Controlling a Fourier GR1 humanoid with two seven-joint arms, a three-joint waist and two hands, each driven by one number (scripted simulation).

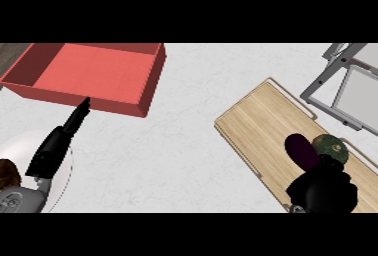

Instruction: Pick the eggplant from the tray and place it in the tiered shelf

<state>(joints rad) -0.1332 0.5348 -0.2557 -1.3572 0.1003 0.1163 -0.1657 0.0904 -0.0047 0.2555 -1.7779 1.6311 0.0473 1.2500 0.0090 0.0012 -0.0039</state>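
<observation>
Eggplant (301, 151) on wooden tray (258, 117)

Dark purple eggplant (301, 151) on light wooden tray (258, 117) at 4 o'clock; red open box (140, 90) at 10; grey metal tiered shelf (325, 95) at 2.

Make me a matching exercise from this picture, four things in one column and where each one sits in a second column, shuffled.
Things:
1. red bin
2. wooden tray
3. tiered shelf
4. white plate

Places:
A. right of centre, under the eggplant
B. upper left
C. lower left edge
D. upper right corner

Pairs: 1-B, 2-A, 3-D, 4-C
</observation>
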